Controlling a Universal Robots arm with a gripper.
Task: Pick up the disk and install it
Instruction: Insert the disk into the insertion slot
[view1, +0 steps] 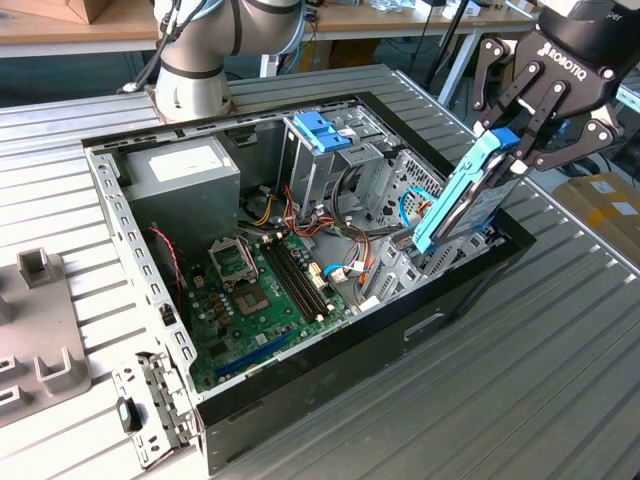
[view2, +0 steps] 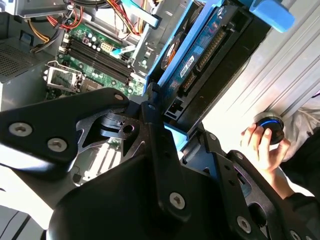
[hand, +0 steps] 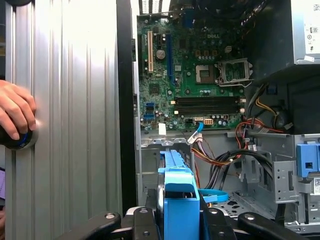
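The disk (view1: 465, 200) is a dark-grey drive in a long light-blue carrier rail. It stands steeply tilted at the exterior view's right side of the open computer case (view1: 120, 220), with its lower end above the drive bays. My gripper (view1: 510, 150) is shut on the disk's upper end, one black finger on each side. The second wrist view looks along the disk (view2: 210, 45) from behind my gripper (view2: 175, 130). In the first wrist view the carrier's blue end (hand: 178, 200) sits between my fingers (hand: 142, 220).
Inside the case lie a green motherboard (view1: 260, 290), a grey power supply (view1: 180, 170) and a drive cage with a deeper-blue latch (view1: 322, 130). Loose cables run near the bays. A person's hand (view2: 262, 145) rests on a round black knob beside the case. Grey fixtures (view1: 40, 330) sit at the exterior view's left.
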